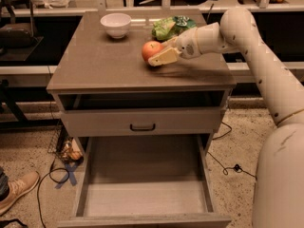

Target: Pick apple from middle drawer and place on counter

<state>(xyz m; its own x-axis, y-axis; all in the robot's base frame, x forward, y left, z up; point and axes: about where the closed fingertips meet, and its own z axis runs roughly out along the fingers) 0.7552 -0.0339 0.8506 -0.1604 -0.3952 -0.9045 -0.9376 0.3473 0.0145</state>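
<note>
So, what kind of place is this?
Probably a robotics lab or workshop: loose cables on a speckled floor, and the gripper releasing the apple on the counter.

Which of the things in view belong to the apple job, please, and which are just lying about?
Belonging to the job:
- apple, being released by the gripper on the counter
- middle drawer, pulled out and empty

Just lying about:
- white bowl and green snack bag at the back of the counter
- shoe and cables on the floor
</note>
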